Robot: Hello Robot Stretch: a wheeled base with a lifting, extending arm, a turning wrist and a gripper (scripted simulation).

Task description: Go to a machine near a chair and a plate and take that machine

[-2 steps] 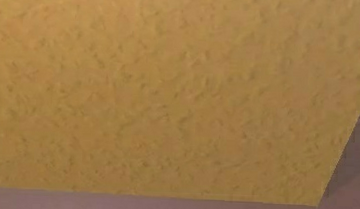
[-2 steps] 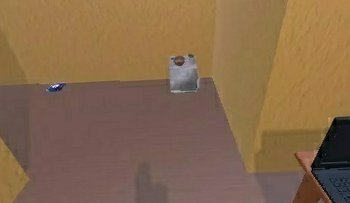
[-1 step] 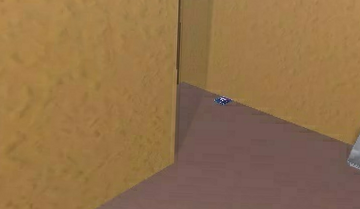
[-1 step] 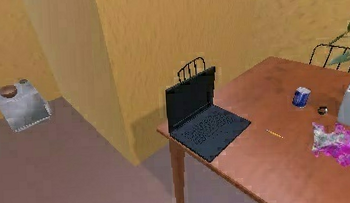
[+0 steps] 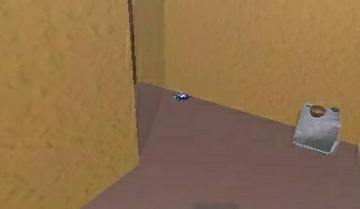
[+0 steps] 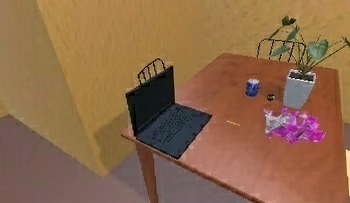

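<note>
I cannot tell the state of my gripper's fingers.

The machine is 1 laptop (image 6: 169,120). It stands with its lid up at the near-left corner of the tabletop (image 6: 236,156), in the arm side view, with the dark screen along the left edge and the keyboard reaching toward the near edge.

I count 2 chairs. 1 dark chair (image 6: 153,71) stands just behind the laptop's screen, at the table's left edge. A second chair (image 6: 276,46) is at the far edge, partly hidden by leaves.

The other things on the tabletop sit toward its far-right part, well apart from the laptop:
- 1 potted plant (image 6: 300,83) in a white pot
- 1 small blue cup (image 6: 253,86)
- 1 tiny dark thing (image 6: 271,94) between the cup and the pot
- 1 pink-purple heap (image 6: 297,130) near the right edge
- 1 thin stick (image 6: 232,122) near the middle

A yellow wall corner (image 6: 77,85) juts out just left of the table.

In the forward view, 1 yellow wall (image 5: 58,98) closes off the left. On the floor (image 5: 226,154) lie 1 small blue thing (image 5: 181,96) at the far wall's foot and 1 pale box (image 5: 318,127) at the right.
</note>
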